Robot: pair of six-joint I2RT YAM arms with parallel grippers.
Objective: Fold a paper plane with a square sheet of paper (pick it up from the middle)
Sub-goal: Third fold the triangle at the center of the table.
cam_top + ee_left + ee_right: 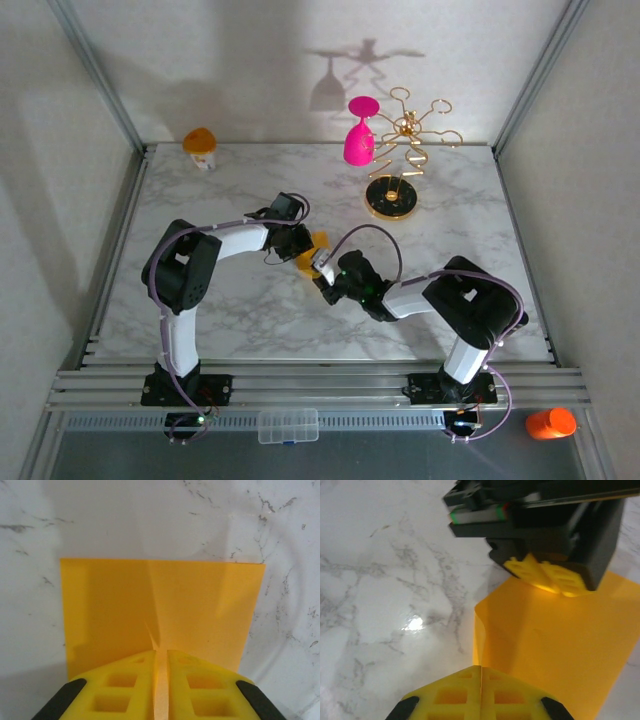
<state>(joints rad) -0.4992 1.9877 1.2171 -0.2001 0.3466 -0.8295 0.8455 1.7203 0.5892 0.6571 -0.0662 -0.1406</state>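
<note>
**A:** Progress — quick?

**B:** Early, I'd say. The square sheet of paper (200, 615) is one open sheet, with no nose and no wings. The left wrist view shows a faint line down its middle and a small pucker at the pinch, nothing I'd call a finished fold. All the plane folds look left to do.

**A:** Where's the sheet?

**B:** Middle of the marble table (230, 300), between the two arms. It's mostly flat. In the right wrist view its 9 o'clock edge curls up off the marble.

**A:** Left side?

**B:** The left gripper (160, 652) is pinching the sheet at the middle of its near edge, jaws almost together with paper in the slit. The sheet spreads toward 12 o'clock from the tips.

**A:** Right?

**B:** The right gripper (481, 669) has its fingers pressed together, no gap. The sheet's edge comes right up to the tips and runs out to 1–3 o'clock. I can't tell whether paper is caught between them or just passes beneath. The left gripper sits at its 1 o'clock, on the neighbouring edge.

**A:** Next?

**B:** My guess — bring the two edges together for the first crease.
</note>
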